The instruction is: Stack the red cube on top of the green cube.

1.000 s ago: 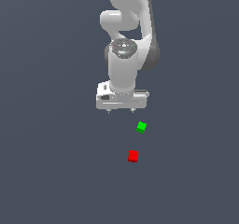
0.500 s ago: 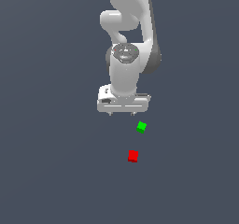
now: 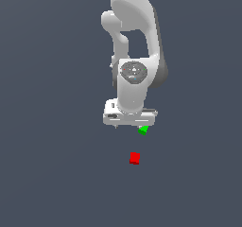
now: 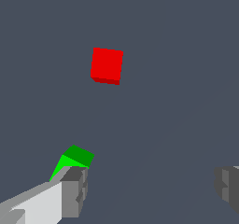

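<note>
The red cube lies alone on the dark grey floor, in front of the arm in the exterior view. The green cube lies just behind it, its top edge hidden by the gripper's hand in that view. My gripper hangs above the floor, beside the green cube and short of the red one. In the wrist view the gripper is open with nothing between its fingers. One finger overlaps a corner of the green cube. The red cube lies apart from both fingers.
The white arm rises behind the cubes. Around them there is only the flat dark grey floor.
The gripper has come lower and slightly toward the exterior view's right, so it now overlaps the green cube there. Neither cube has moved.
</note>
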Controlling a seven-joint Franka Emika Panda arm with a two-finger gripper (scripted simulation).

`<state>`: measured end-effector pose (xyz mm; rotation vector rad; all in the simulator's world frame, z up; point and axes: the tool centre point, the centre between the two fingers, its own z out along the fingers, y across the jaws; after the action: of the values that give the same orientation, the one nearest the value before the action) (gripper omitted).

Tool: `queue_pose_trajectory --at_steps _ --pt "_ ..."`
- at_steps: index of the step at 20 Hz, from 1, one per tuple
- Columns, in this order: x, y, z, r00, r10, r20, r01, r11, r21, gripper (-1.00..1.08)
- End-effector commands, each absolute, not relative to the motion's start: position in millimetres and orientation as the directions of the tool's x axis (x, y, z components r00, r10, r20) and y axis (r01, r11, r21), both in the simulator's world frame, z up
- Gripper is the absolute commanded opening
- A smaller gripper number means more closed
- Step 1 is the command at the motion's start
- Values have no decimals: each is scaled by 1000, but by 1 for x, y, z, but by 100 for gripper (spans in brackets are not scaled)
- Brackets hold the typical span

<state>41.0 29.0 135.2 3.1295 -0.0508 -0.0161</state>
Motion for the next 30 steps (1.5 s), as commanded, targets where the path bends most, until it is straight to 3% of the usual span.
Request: queue_pose_trajectory --at_steps 1,16,30 --pt "54 34 126 999 -50 -9 -50 -999 10 100" --pt "120 57 82 991 -133 -2 -133 -991 2 100" --pt "142 62 70 988 -157 0 -157 -988 0 100"
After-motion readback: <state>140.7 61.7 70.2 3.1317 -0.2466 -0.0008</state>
